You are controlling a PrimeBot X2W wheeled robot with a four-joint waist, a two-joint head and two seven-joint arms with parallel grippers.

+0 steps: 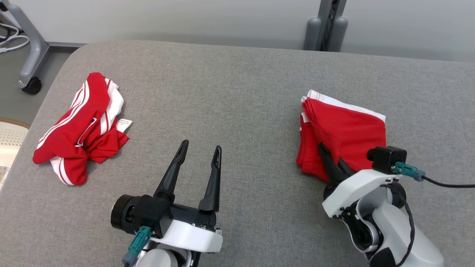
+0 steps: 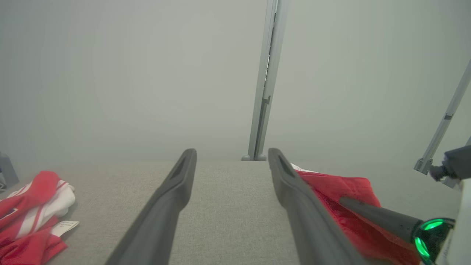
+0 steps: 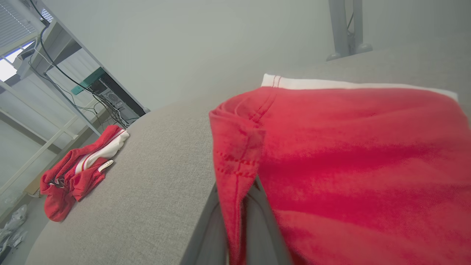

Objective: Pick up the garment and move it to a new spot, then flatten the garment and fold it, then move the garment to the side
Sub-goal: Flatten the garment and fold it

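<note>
Last step, seemingly: right gripper (image 1: 330, 154), pinched shut on the near edge of the folded red garment (image 1: 349, 133), must slide it aside; left gripper (image 1: 201, 144) gapes wide, empty

Even, diffuse lighting; faint shadows.
Head view sharp; left wrist view hazy; right wrist view blurs the close garment (image 3: 349, 165).

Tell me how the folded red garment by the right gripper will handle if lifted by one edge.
The folded red garment is probably floppy: its edge drapes over the right gripper. Likely light; its thin loose layers may unfold.
</note>
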